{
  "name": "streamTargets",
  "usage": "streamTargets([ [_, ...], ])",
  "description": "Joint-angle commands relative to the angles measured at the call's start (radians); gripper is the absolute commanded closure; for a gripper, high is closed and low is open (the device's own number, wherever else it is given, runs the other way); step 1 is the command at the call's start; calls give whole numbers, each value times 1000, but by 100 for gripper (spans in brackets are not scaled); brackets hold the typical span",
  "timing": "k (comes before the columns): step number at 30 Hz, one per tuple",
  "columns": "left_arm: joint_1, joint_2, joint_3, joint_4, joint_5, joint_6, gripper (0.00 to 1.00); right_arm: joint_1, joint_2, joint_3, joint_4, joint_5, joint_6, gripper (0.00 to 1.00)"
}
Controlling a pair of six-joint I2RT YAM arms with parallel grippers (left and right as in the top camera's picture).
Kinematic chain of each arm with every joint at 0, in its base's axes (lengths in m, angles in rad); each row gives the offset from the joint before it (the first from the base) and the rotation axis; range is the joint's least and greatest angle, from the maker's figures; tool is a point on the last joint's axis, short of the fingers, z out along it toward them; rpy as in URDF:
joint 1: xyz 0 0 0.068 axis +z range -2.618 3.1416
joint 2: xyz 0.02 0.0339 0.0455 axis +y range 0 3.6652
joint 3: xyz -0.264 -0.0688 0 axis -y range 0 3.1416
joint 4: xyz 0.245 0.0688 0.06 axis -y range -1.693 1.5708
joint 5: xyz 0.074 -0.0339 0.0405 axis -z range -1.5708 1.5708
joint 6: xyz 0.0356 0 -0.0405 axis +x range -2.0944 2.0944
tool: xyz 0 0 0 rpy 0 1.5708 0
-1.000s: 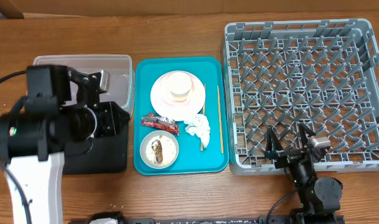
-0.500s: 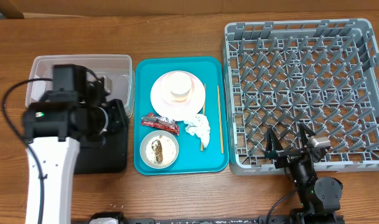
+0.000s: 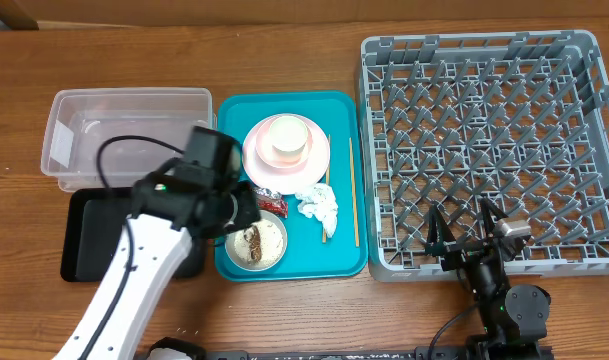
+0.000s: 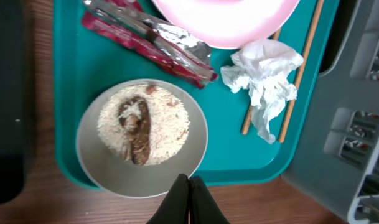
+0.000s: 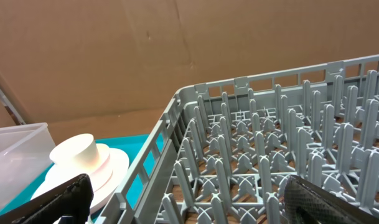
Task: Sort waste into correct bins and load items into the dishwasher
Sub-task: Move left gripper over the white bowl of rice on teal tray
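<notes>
Just under my wrist, my left hand [image 4: 188,182] hangs pinched shut on nothing, over the near rim of the rice bowl [image 4: 142,138] on the teal tray [image 4: 71,93]. Just past the bowl lies the red wrapper [image 4: 149,40], with the napkin [image 4: 264,81] to its right, over the chopsticks [image 4: 301,68]. Beyond them, the pink plate [image 3: 309,165] carries the white cup [image 3: 286,138].

I judge the waste sorting barely begun: nothing is picked. My next move calls for spreading the fingers, then dropping onto the wrapper.

Across the bench [image 3: 334,310], the black tray [image 3: 84,235] and clear tub [image 3: 59,130] wait. My right hand [image 3: 459,215] rests wide open at the dish rack [image 3: 474,42].
</notes>
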Motion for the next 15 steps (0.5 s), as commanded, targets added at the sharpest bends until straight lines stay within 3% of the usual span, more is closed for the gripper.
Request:
streamTargets([
  [1,-96,42,-9,27,-83,-72,96,5,-12,-10,4,10,-3,0],
  [9,-261,176,-9,73,-141,-72,90,5,-12,-10,5,10,-3,0],
  [15,-289,281,-9,73,-141,-71,84,5,-12,-10,5,10,-3,0],
])
